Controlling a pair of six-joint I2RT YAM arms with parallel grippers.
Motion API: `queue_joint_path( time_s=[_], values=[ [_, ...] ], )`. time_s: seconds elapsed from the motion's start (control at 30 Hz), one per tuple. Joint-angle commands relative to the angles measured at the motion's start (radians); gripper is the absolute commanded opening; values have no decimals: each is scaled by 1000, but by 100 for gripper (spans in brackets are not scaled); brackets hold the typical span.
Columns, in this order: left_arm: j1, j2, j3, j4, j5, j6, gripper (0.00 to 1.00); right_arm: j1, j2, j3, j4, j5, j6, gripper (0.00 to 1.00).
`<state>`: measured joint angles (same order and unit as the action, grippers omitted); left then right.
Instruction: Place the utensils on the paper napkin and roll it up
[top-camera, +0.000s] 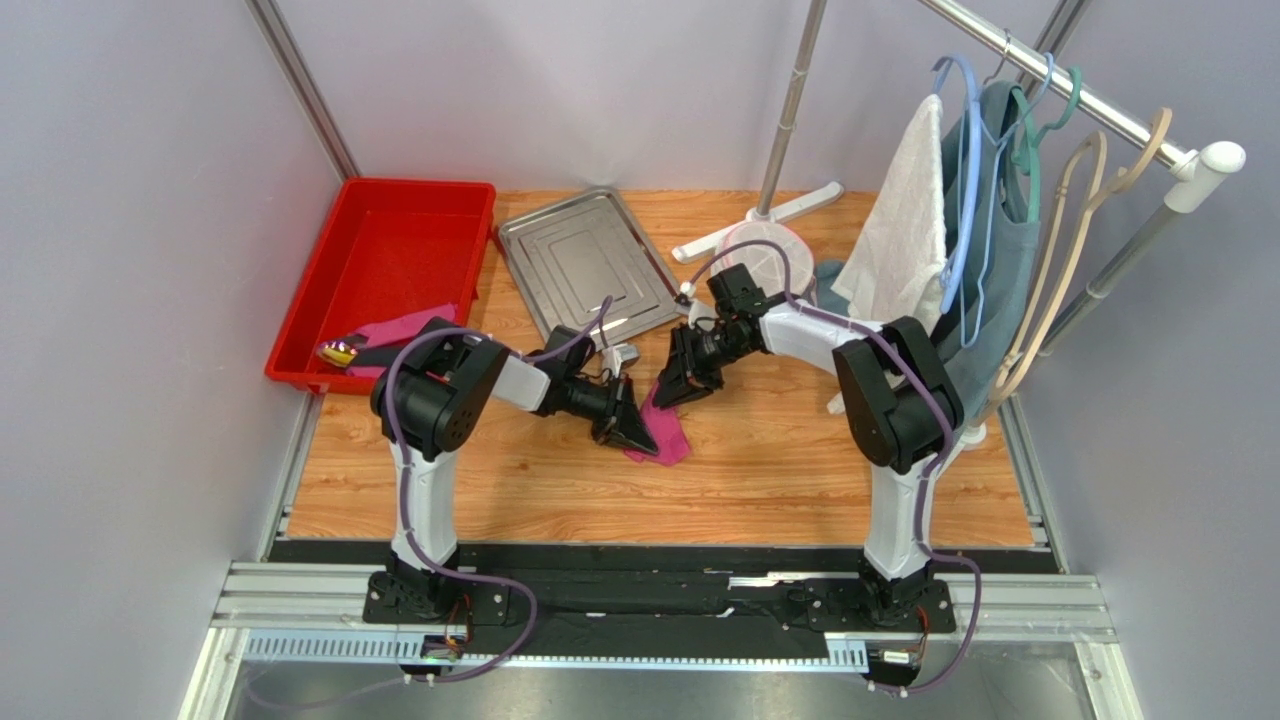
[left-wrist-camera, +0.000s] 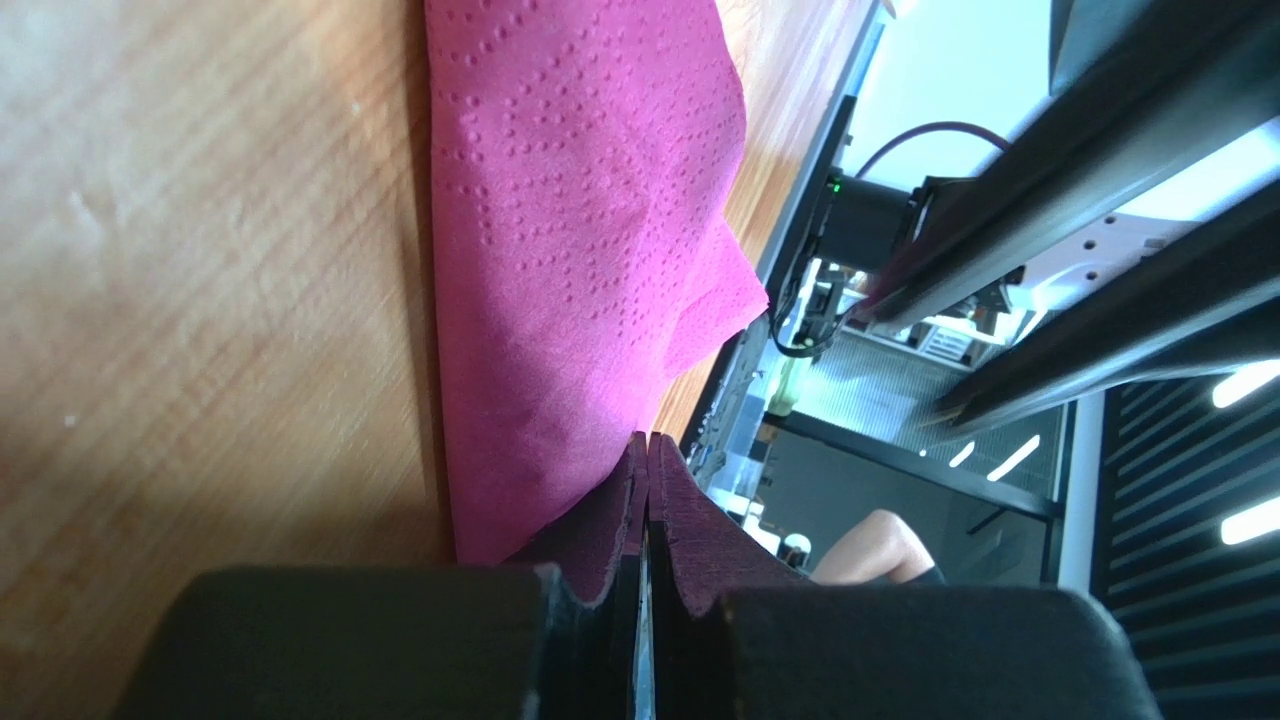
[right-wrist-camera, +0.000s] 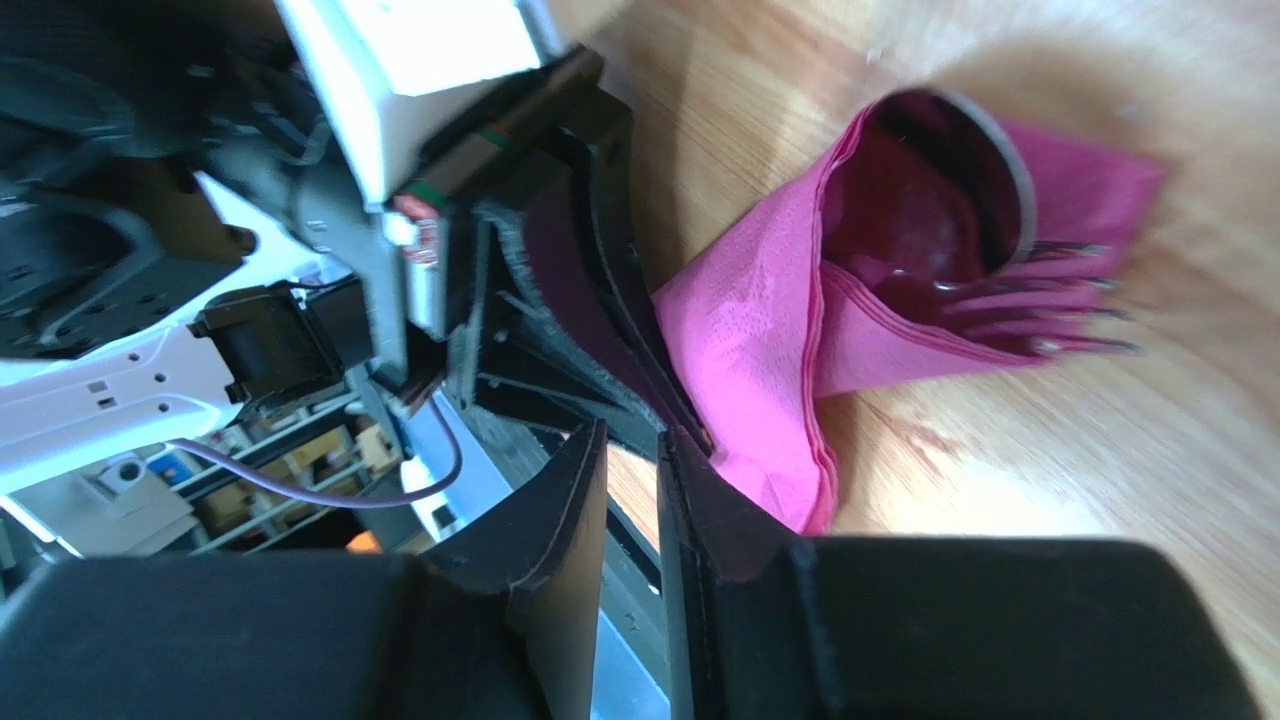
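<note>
The napkin (right-wrist-camera: 751, 345), loosely rolled around the utensils (right-wrist-camera: 1052, 308), lay mid-table (top-camera: 781, 465), its edge pinched in the closed left gripper (left-wrist-camera: 646, 458). The right gripper (right-wrist-camera: 631, 465) hovered beside it, jaws slightly apart and empty. Any tug risked unrolling the loose paper and letting the utensils slide out of the open end.

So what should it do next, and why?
Probably roll the edge pinched by the left gripper over the fork: the napkin is only loosely wrapped, its mouth gaping and the tines poking out.
</note>
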<state>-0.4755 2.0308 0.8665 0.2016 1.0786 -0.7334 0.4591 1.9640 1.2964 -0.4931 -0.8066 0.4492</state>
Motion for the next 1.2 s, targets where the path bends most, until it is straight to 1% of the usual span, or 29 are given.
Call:
queue_joint_path(
  time_s=[0.0, 0.1, 0.2, 0.3, 0.33, 0.43, 0.5, 0.6, 0.77, 0.9, 1.07, 1.17],
  values=[
    [3, 49, -32, 65, -98, -18, 4, 30, 41, -17, 93, -11, 62, 20],
    [5, 39, -41, 97, -92, -34, 4, 29, 81, -20, 76, 29, 39, 16],
    [3, 0, -57, 145, -75, -58, 8, 29, 105, -25, 48, 53, 3, 13],
    [5, -78, -67, 173, -56, -57, 14, 27, 119, -22, -1, 84, -67, 11],
    [5, -124, -67, 165, -52, -49, 20, 29, 121, -25, -12, 101, -82, 10],
    [5, -217, -64, 128, -52, -31, 29, 29, 130, -23, -56, 127, -150, 9],
    [8, -251, -55, 86, -55, -18, 34, 27, 136, -23, -79, 158, -193, 8],
    [15, -290, -47, 68, -69, -27, 37, 24, 150, -11, -104, 199, -228, 8],
    [18, -302, -40, 62, -103, -24, 37, 6, 190, 82, -160, 245, -309, 6],
    [17, -282, -35, 42, -140, -12, 37, 4, 217, 158, -188, 248, -337, 6],
    [21, -184, 6, -11, -189, 18, 34, 4, 225, 195, -199, 230, -333, 6],
    [43, -104, 14, 22, -183, -18, 31, 6, 225, 195, -208, 231, -342, 6]
  ],
)
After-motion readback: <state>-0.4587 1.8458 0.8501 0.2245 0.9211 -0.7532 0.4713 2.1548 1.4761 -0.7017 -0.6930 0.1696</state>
